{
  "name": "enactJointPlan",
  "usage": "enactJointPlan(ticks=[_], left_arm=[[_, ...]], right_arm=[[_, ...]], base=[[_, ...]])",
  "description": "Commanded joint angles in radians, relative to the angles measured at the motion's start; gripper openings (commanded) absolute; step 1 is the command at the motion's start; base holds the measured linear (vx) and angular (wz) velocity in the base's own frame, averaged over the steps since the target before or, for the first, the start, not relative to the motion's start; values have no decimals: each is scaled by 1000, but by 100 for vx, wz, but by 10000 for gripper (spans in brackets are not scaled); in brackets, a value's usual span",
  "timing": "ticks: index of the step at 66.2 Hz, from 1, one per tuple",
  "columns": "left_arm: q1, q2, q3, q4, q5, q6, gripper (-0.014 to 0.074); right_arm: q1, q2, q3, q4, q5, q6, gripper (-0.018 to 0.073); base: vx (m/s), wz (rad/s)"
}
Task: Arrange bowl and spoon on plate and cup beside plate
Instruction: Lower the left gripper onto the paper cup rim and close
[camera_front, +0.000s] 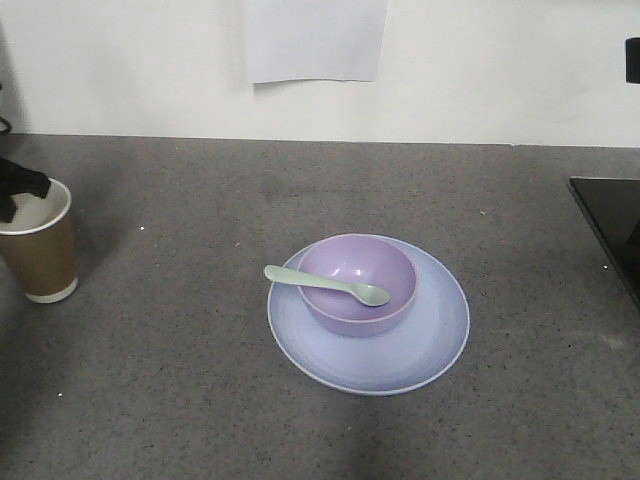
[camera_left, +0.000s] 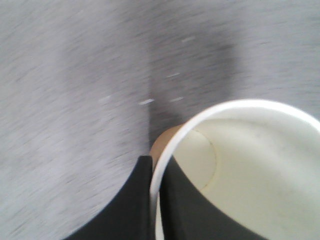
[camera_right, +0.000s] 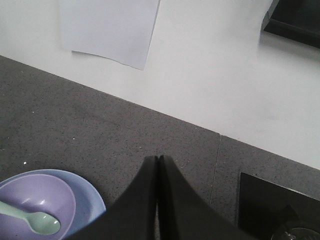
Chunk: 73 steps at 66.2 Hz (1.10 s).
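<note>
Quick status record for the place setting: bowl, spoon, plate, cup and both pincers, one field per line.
bowl: upright on the plate, toward its far side
spoon: lying across the bowl, scoop end inside, handle sticking out over the rim to the left in the front view
plate: flat on the grey counter
cup: upright, far off to the plate's left in the front view, not yet beside it
left pincer: fingers straddling the cup's rim, one inside and one outside
right pincer: shut, empty, away from the plate

Even soft light; left wrist view motion-blurred; faint shadows under plate (camera_front: 440, 350), cup (camera_front: 45, 250).
</note>
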Motion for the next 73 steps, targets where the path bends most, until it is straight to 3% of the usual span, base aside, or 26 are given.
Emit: enactJointPlan(ticks=[1, 18, 37, 51, 73], left_arm=[[-69, -52, -61, -86, -30, 32, -8], [-250, -51, -103, -94, -29, 40, -8], [-385, -22, -104, -99, -27, 39, -8], [-407, -22, -104, -193, -41, 39, -8], [-407, -22, -104, -230, -39, 40, -6]], right_arm=[[-3, -14, -22, -14, -68, -7, -11], [-3, -16, -22, -12, -53, -7, -11], [-3, -16, -22, -12, -52, -7, -11], [-3, -16, -22, 10, -52, -7, -11], [-3, -16, -22, 20, -50, -7, -11]], base=[[0, 0], [0, 0], [0, 0], [0, 0], [0, 0]])
